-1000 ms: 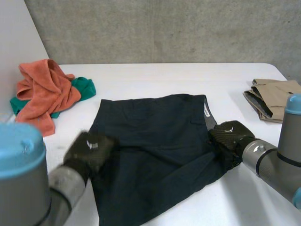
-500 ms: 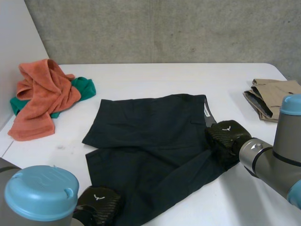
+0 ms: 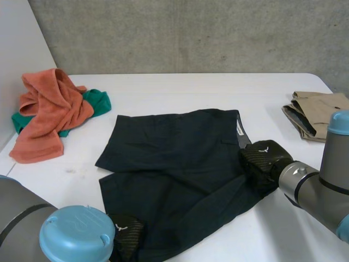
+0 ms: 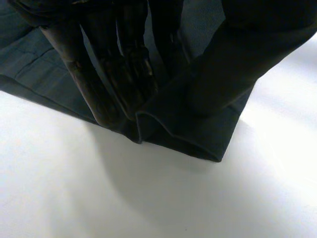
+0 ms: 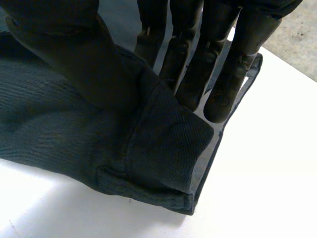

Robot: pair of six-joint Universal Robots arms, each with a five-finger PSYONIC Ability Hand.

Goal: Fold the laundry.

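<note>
Dark shorts point(image 3: 180, 164) lie flat at mid bench point(image 3: 191, 90). Left robot hand point(image 3: 126, 232) pinches the near leg hem between fingers and thumb. Right robot hand point(image 3: 263, 161) pinches the waistband corner at the shorts' right edge, thumb on top.

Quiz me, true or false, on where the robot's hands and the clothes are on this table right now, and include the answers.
The right hand pinches the dark shorts at the waistband. True.
The orange towel lies on the shorts. False: it lies apart from them, over a green cloth.
A folded beige garment lies to the right of the shorts, apart from them. True.
The left hand rests open on the towel. False: its fingers grip the shorts at a leg hem.
</note>
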